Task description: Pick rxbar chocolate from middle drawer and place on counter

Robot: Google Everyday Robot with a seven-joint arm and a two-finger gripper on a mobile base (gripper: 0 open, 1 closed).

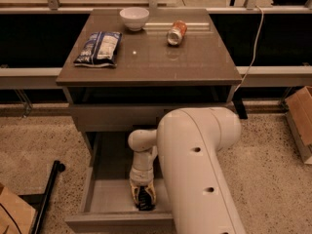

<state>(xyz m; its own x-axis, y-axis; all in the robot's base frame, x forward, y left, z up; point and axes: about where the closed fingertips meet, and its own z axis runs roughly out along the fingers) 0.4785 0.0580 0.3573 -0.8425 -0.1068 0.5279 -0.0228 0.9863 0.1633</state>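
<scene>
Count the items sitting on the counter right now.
3. The snack bag lies at the left, the white bowl at the back, the orange can on its side back-right. The counter shows fully; the gripper is down in the middle drawer.

A small white round bowl (134, 17) sits at the back of the tabletop (156, 65). To its right, apart from it, an orange drinks can (176, 32) lies on its side. A crinkly blue-and-white snack bag (99, 48) lies flat near the left edge. A thin white cable (251, 48) hangs down on the right. On the speckled stone floor (273, 169) are a brown cardboard box (300, 116) at far right and a black pole (48, 194) at lower left. The gripper (143, 199) is low in view, below the tabletop's front.
</scene>
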